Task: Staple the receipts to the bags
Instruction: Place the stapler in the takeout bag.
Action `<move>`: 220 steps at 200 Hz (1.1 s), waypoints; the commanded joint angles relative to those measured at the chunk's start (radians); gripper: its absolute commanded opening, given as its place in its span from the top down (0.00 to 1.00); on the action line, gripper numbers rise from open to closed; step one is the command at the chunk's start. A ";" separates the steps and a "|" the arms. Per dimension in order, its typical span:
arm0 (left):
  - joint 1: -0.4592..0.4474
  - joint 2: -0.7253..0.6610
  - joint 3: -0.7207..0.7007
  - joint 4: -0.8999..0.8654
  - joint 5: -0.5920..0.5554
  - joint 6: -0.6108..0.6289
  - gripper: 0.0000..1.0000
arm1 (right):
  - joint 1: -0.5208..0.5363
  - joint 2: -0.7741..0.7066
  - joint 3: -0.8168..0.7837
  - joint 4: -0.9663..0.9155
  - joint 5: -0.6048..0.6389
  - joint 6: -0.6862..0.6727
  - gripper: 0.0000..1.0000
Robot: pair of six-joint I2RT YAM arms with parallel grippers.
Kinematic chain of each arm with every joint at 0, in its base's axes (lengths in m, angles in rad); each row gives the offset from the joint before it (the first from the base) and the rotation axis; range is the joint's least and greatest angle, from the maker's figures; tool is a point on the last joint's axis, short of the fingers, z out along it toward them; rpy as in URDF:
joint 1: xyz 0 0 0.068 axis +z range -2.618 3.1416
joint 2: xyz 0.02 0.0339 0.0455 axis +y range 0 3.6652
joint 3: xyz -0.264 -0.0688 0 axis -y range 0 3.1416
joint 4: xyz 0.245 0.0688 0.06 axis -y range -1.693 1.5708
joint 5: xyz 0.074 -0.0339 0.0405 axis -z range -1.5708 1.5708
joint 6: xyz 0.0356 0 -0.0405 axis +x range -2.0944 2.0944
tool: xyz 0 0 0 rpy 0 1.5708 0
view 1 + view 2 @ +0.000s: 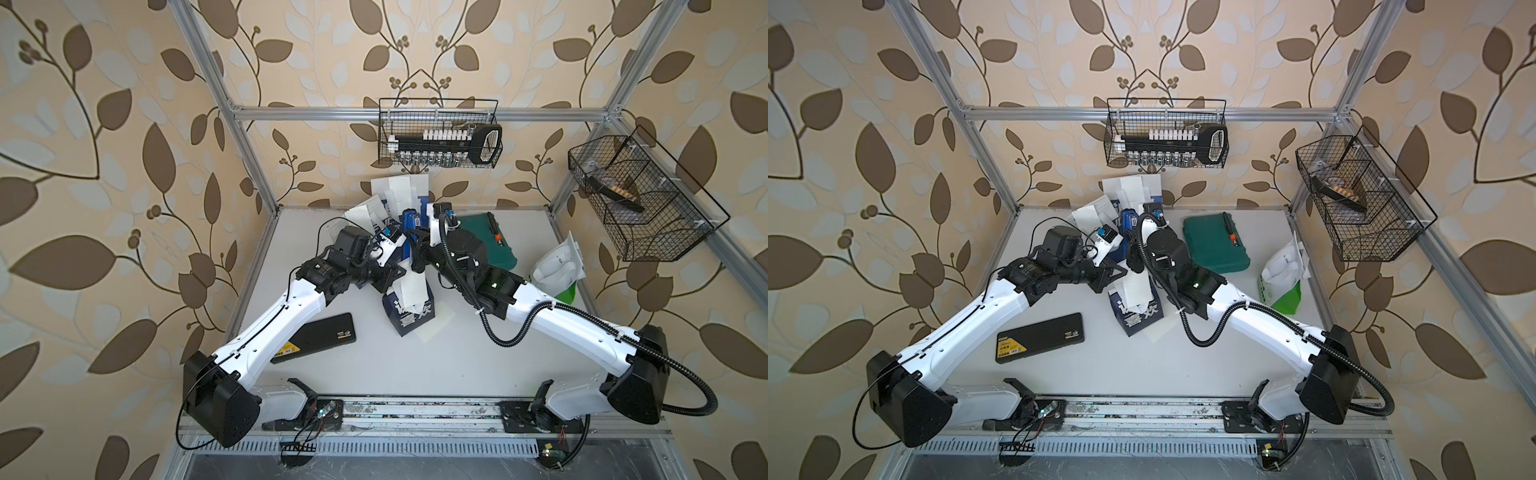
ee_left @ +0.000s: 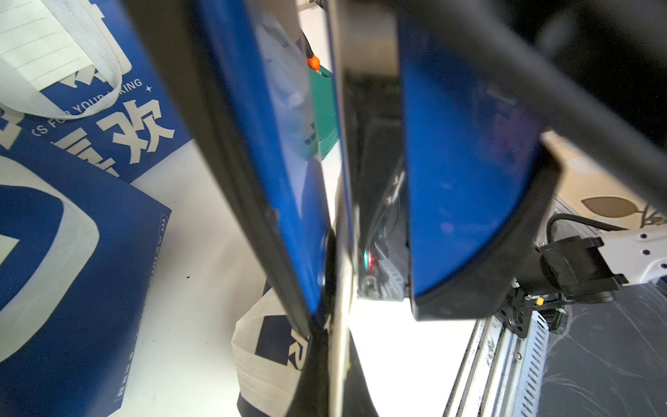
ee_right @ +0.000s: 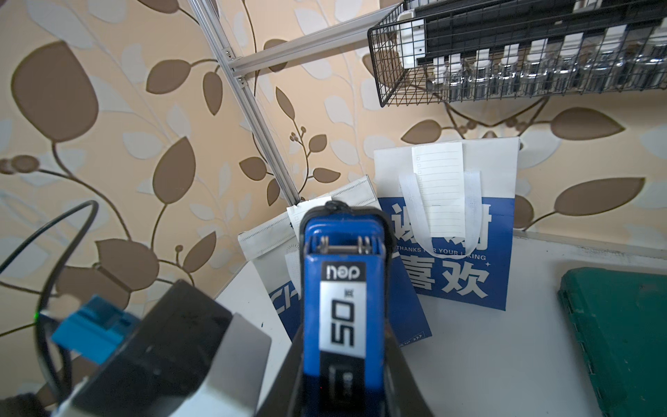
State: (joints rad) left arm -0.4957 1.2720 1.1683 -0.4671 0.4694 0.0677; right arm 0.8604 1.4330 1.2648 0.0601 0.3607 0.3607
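Observation:
My right gripper (image 1: 417,249) is shut on a blue stapler (image 3: 339,289), held upright above the small navy bag (image 1: 409,311) in mid-table. My left gripper (image 2: 337,390) is shut on a thin pale receipt (image 2: 341,343), seen edge-on. The sheet rises from that bag and passes between the stapler's two blue halves (image 2: 462,162). In both top views the receipt (image 1: 1136,289) stands over the bag's top. Two larger blue-and-white bags (image 3: 469,274) lean at the back wall, each with a receipt (image 3: 438,187) on it. A white-and-green bag (image 1: 557,270) lies at the right.
A green plastic case (image 1: 490,243) with a small tool on it lies behind my right arm. A black case (image 1: 316,336) lies by my left forearm. Another loose pale sheet (image 1: 434,326) sits beside the navy bag. Wire baskets (image 1: 440,133) (image 1: 640,199) hang on the walls.

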 commanded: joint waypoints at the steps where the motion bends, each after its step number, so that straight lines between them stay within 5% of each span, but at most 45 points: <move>1: 0.008 -0.048 -0.009 0.147 0.034 -0.011 1.00 | 0.030 -0.031 -0.010 0.052 -0.002 -0.023 1.00; 158: 0.009 -0.049 -0.052 0.324 0.196 0.036 1.00 | 0.035 -0.126 -0.133 -0.026 -0.104 -0.104 1.00; 220: 0.016 -0.095 -0.121 0.405 0.304 0.086 1.00 | 0.034 -0.171 -0.103 -0.131 -0.313 -0.257 0.43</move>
State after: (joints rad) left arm -0.4843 1.2293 1.0275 -0.2085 0.6682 0.1070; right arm 0.8886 1.3117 1.1290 -0.0216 0.1631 0.2008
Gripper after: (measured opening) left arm 0.051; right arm 0.491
